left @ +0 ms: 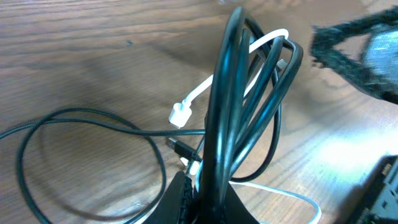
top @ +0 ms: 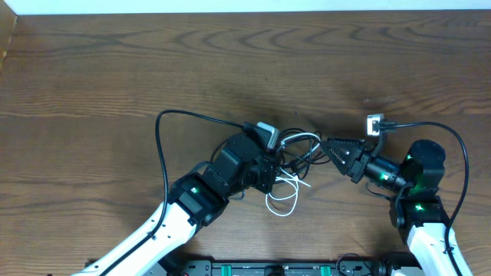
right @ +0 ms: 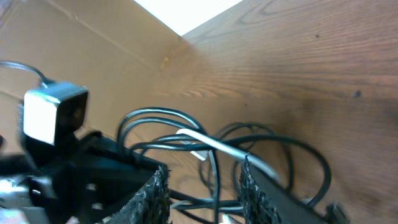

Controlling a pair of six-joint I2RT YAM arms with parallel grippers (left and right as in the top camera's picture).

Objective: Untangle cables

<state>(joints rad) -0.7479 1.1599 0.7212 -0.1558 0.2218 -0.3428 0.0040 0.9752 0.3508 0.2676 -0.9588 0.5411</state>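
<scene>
My left gripper is pressed together on a bunch of black cords, holding their loops upright near the middle of the table. The white cord threads through them and trails onto the wood. My right gripper is spread, with its tips just beside the tangle.
</scene>
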